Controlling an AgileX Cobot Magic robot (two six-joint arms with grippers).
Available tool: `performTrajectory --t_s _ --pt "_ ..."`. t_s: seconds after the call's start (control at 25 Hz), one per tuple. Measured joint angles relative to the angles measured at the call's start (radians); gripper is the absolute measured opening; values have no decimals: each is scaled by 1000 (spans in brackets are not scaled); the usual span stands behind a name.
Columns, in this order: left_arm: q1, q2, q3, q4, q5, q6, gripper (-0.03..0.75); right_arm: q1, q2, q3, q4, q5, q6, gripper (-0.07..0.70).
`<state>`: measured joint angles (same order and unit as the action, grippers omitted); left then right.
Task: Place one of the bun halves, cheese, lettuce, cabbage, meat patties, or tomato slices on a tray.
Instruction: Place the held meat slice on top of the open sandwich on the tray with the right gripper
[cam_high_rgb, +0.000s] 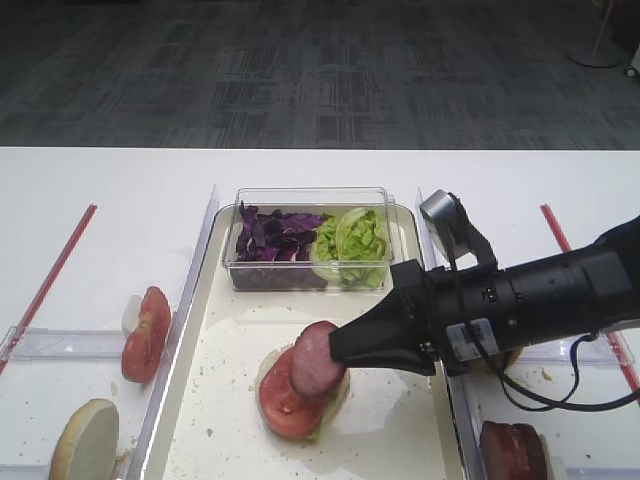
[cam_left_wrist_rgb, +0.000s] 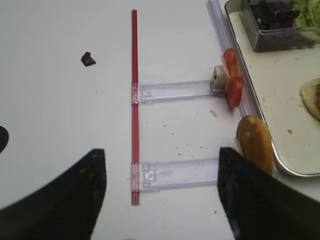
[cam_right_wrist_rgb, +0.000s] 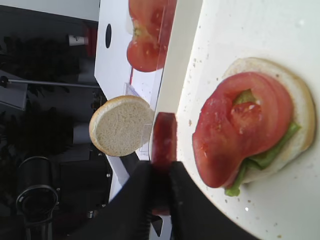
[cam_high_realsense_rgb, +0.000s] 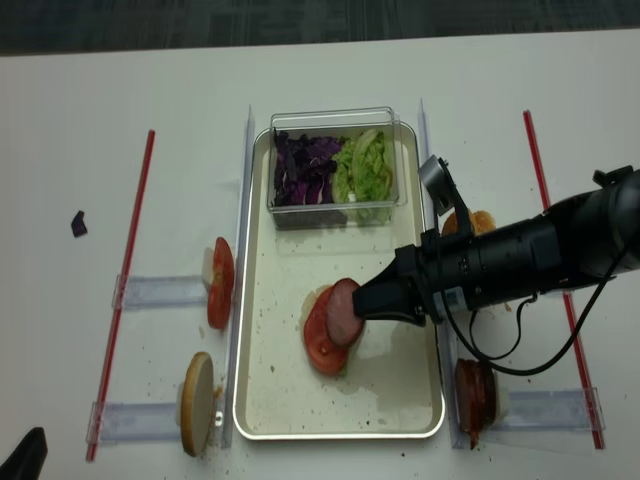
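The tray (cam_high_realsense_rgb: 262, 400) is cream-white with a grey rim and freckled with dark crumbs, and on it a glossy red tomato slice (cam_right_wrist_rgb: 235, 125) with paler pockets lies over a strip of bright green lettuce (cam_right_wrist_rgb: 270, 154) and a pale bun half (cam_right_wrist_rgb: 300, 100). A pinkish-brown meat patty (cam_high_rgb: 315, 360) with a darker reddish edge sits between the black right gripper (cam_right_wrist_rgb: 161, 172) fingers. The clear tub (cam_high_rgb: 310, 196) shows dark purple cabbage (cam_high_rgb: 272, 235) beside light green leaves, red strips (cam_left_wrist_rgb: 134, 100) cross the white table (cam_high_realsense_rgb: 100, 100), and a golden-brown bun (cam_left_wrist_rgb: 254, 145) stands near more red tomato slices (cam_high_rgb: 145, 335).
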<state>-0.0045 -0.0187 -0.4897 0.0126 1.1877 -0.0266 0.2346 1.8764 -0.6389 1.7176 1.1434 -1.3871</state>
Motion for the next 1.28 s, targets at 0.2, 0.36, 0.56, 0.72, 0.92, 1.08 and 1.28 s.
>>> performTrajectory --t_s 0.2,0.36,0.56,0.72,0.92,1.08,1.28 --pt "0 0 0 0 0 0 439 2 0 -24 2 0 2 120" --pt "0 0 0 0 0 0 439 23 0 -44 2 -2 13 120" --pt "0 0 0 0 0 0 439 26 0 -44 6 0 33 120" --pt "0 0 0 0 0 0 439 26 0 -46 6 0 35 120" --pt "0 0 0 0 0 0 439 26 38 -49 6 2 41 119" --pt "0 0 0 0 0 0 439 26 71 -49 10 0 42 119" --pt "0 0 0 0 0 0 439 27 82 -49 14 0 39 119"
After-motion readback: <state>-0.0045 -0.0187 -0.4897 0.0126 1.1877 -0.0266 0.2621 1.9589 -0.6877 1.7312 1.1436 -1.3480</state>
